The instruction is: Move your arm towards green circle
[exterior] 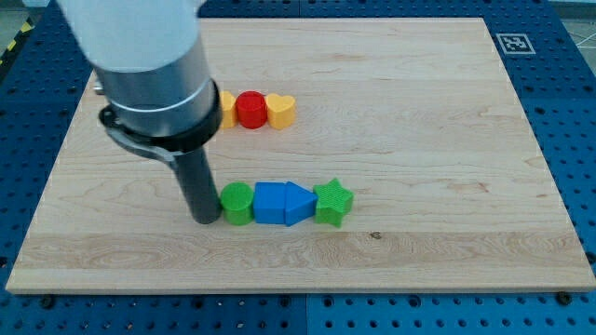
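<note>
My tip (206,220), the lower end of the straight dark rod, is resting on the pale wooden worktop (419,140) in the lower left part of the view. It is standing just at the view's left side of the small green circle block (237,203), so close that the two are looking like they are touching, but I cannot tell for sure whether there is a thin gap. The rod is standing upright and is hanging from a wide grey cylinder body (154,65) that is covering the upper left corner of the view. This arm is carrying no fingers, so there is nothing spread or pressed together to tell about.

The green circle block is lying at the view's left end of a short row. Directly at its right the blue square-looking block (270,203) is sitting against it, then a blue block with a pointed side (298,203), and then the green star block (333,203) is closing the row at the view's right.

Higher in the view a second row is lying, well apart from the first one. There a yellow block (226,109) is showing only partly, because the grey body is hiding its left side, and I cannot tell its shape. Beside it the red circle block (250,109) is sitting, and a yellow heart-like block (281,111) is touching the red one at the right.

A black and white square marker (514,43) is sticking at the worktop's upper right corner.
</note>
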Controlling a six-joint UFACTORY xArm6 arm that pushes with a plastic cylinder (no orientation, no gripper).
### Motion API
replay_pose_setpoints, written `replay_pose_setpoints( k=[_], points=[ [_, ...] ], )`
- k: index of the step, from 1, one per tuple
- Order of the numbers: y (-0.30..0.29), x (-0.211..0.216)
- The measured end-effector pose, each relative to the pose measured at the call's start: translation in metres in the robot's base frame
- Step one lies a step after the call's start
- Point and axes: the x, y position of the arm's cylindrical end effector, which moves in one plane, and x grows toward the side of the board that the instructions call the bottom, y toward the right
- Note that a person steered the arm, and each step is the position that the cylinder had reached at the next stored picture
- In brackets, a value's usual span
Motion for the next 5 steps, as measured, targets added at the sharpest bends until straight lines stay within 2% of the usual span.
replay_pose_setpoints(
  k=[2,3,4,5],
  points=[
    [0.045,0.002],
    [0.048,0.003],
    [0.011,0.003],
    [0.018,0.012]
  ],
)
